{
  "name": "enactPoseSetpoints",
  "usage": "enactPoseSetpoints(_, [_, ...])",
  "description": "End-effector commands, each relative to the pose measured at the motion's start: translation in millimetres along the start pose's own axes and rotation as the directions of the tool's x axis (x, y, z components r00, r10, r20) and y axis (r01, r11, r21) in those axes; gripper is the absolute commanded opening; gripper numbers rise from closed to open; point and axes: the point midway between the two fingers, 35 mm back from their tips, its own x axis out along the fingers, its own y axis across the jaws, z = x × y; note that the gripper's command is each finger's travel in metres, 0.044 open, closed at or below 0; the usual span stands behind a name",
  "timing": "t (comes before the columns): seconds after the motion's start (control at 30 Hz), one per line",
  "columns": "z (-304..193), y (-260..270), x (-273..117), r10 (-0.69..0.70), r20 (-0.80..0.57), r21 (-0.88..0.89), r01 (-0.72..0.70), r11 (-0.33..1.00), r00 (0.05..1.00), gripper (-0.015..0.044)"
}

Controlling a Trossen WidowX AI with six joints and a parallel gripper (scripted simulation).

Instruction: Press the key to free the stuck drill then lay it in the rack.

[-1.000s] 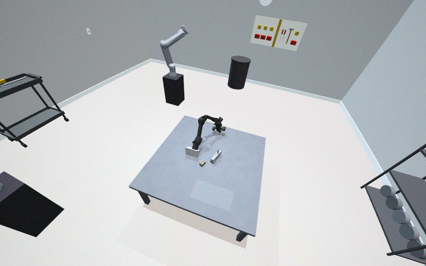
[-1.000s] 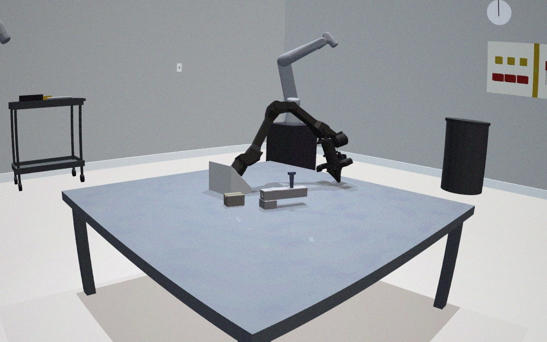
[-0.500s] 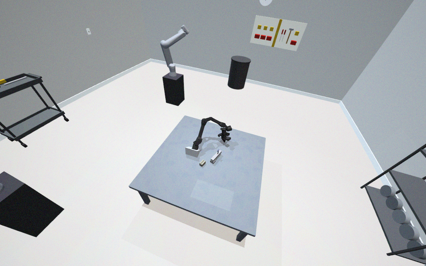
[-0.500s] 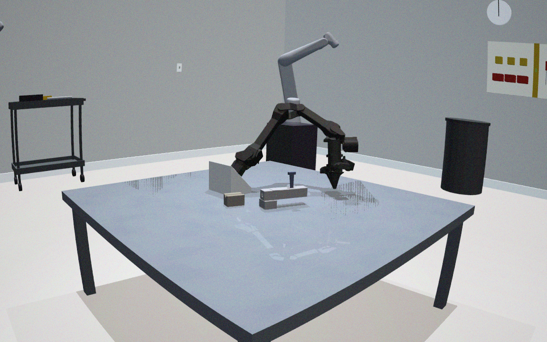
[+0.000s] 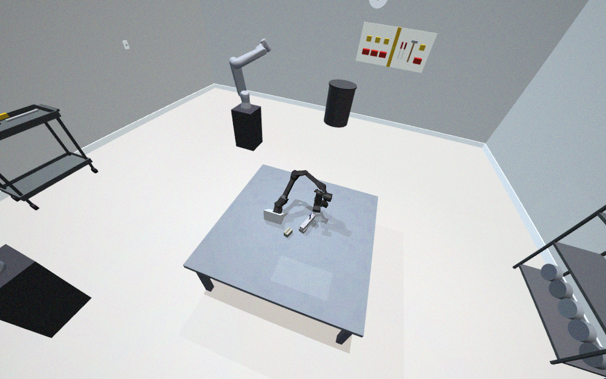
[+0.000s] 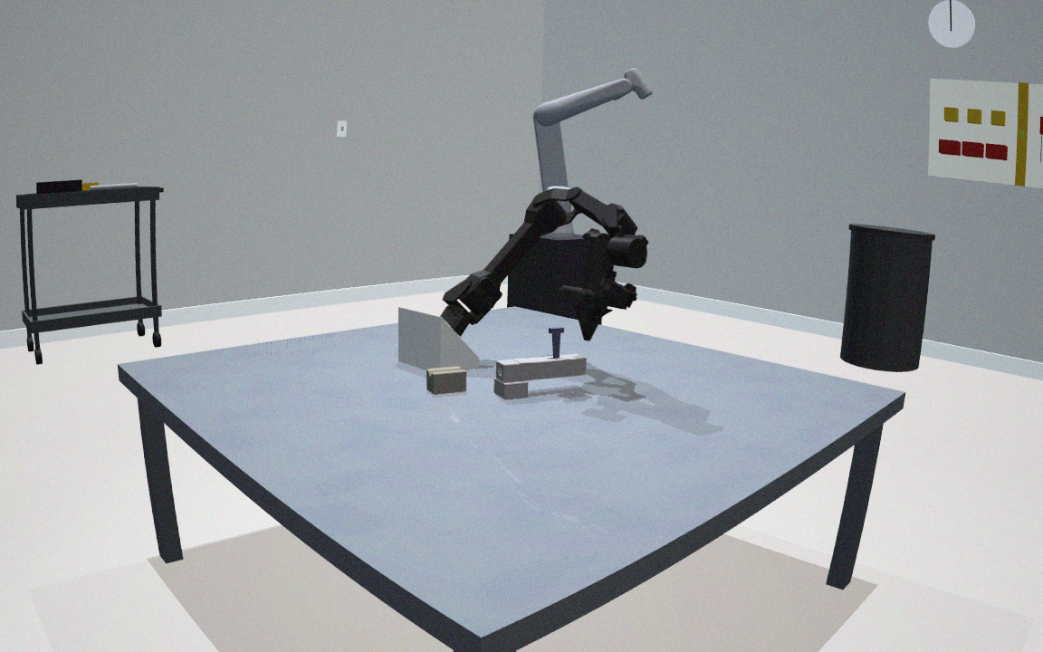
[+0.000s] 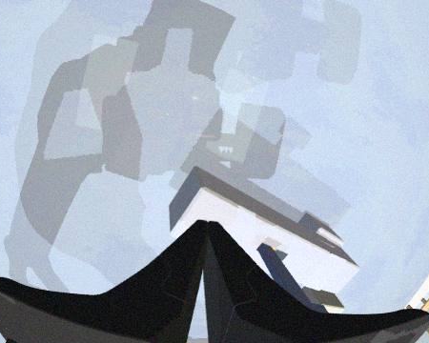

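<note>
Near the middle of the exterior view, the black arm (image 6: 537,243) arches over from its pale wedge base (image 6: 428,340) and points its gripper (image 6: 589,330) downward, hanging just right of and slightly above the dark T-shaped key (image 6: 555,340). That key stands upright on the long pale block (image 6: 540,370); the gripper is apart from it. The fingers are pressed together with nothing between them, which the wrist view confirms: the two black fingertips meet in a point at lower centre. That view alone shows the block's top close up, with a dark blue shaft (image 7: 290,280) slanting beside the right finger; whether this is the key or the drill cannot be told, and the drill itself cannot be made out in any view. Left of the block in the exterior view sits a small tan box (image 6: 445,379), apparently the rack, with nothing seen in it. The top view shows the whole table (image 5: 249,268) and a pale rectangle (image 5: 301,277) nearer its front edge.
</note>
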Motion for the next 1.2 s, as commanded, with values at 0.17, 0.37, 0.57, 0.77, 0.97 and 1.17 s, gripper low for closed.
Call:
enactPoseSetpoints(0.17, [-42.0,-66.4,-25.9,0.188,0.018,0.448,-0.176,0.876,0.982,0.0])
enactPoseSetpoints(0.37, [-40.8,-66.9,-25.5,0.174,0.019,0.434,-0.165,0.885,0.985,0.0])
enactPoseSetpoints(0.57, [-43.2,-64.3,-18.6,0.185,0.019,0.446,-0.174,0.878,0.982,0.0])
enactPoseSetpoints(0.77, [-45.8,-61.1,-11.3,0.188,0.018,0.448,-0.176,0.876,0.982,0.0])
enactPoseSetpoints(0.97, [-45.1,-62.5,-10.4,0.188,0.018,0.448,-0.176,0.876,0.982,0.0])
enactPoseSetpoints(1.17, [-43.9,-63.3,-7.8,0.188,0.019,0.448,-0.176,0.876,0.982,0.0])
